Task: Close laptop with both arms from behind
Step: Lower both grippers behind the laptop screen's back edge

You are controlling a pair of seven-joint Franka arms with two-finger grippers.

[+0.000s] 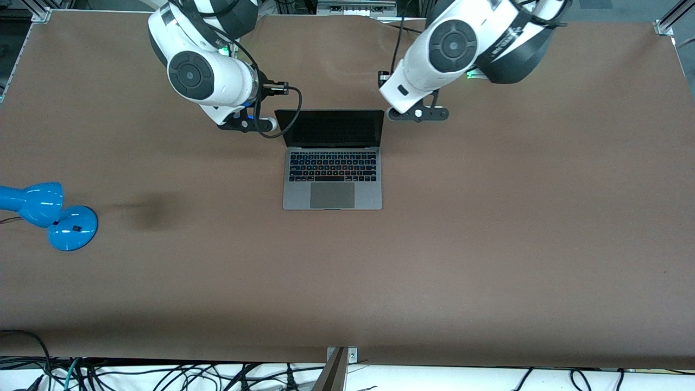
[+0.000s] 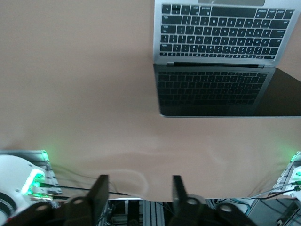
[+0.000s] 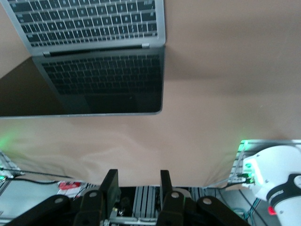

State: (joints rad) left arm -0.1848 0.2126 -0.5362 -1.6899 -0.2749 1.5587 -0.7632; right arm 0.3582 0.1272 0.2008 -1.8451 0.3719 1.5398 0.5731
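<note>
The laptop (image 1: 332, 163) stands open in the middle of the table, its dark screen tilted up and facing the front camera. My right gripper (image 1: 247, 124) hangs beside the screen's edge toward the right arm's end of the table. My left gripper (image 1: 418, 114) hangs beside the other screen edge. Neither touches the laptop. In the left wrist view the gripper (image 2: 138, 190) is open and empty, with the laptop (image 2: 218, 56) apart from it. In the right wrist view the gripper (image 3: 138, 184) is open and empty, and the laptop (image 3: 94, 56) is likewise apart.
A blue desk lamp (image 1: 49, 214) sits near the table edge at the right arm's end, nearer the front camera than the laptop. The brown table cover (image 1: 488, 244) is wrinkled near the robots' bases. Cables hang along the table's front edge.
</note>
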